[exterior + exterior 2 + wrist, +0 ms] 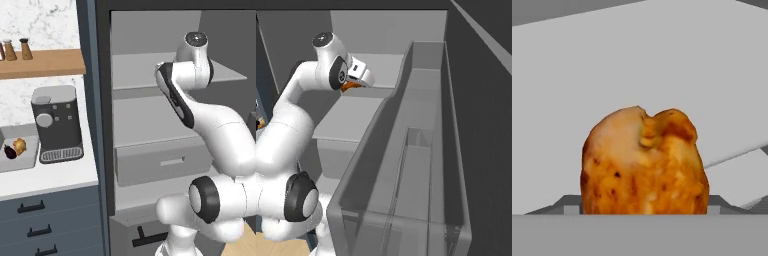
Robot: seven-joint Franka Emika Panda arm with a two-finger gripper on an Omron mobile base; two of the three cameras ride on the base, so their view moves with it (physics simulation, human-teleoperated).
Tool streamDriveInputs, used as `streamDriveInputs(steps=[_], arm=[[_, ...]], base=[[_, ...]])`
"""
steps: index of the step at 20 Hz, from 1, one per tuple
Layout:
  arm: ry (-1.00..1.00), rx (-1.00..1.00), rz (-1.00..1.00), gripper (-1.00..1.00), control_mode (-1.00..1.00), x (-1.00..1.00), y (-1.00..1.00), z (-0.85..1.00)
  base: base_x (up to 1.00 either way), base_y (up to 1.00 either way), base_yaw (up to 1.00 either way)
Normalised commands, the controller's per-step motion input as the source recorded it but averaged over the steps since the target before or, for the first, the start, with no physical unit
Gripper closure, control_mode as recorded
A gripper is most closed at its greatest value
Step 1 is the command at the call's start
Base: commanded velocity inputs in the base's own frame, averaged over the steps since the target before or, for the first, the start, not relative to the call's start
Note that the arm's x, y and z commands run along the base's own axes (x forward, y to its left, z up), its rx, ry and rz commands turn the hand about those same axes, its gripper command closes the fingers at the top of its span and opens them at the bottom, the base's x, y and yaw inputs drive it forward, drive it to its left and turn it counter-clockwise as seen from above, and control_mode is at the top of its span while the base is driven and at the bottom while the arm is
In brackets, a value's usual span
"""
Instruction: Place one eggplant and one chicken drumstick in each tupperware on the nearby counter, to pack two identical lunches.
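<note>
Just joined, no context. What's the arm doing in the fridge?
The gripper is inside the fridge on a shelf, closed around a chicken drumstick. On the counter by the coffee machine, one tupperware already holds an eggplant and a drumstick.

Kitchen — coffee machine [56, 123], counter [50, 176], fridge [165, 120]

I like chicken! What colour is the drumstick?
Orange-brown with paler patches; the chicken drumstick shows best in the hand view.
</note>
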Motion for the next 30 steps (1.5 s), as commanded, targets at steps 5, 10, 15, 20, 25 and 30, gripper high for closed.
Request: streamDriveInputs(steps=[5,10,15,20,25,30], arm=[[0.07,0.0,0.0,1.0,-1.0,-1.0,0.0,-0.08],[0.1,0.0,0.01,1.0,-1.0,-1.0,0.06,-0.4],[0.0,-0.01,0.06,1.0,1.0,-0.8,0.16,-0.61],[0.0,0.0,0.0,1.0,1.0,0.0,0.0,0.0],[0.0,0.0,0.0,1.0,1.0,0.0,0.0,0.0],[0.0,0.0,0.0,1.0,1.0,0.0,0.0,0.0]], base=[[0.0,0.0,0.0],[0.0,0.0,0.0],[-0.2,0.08,0.03],[-1.0,0.59,0.21],[-0.79,0.99,0.38],[-0.03,1.0,0.5]])
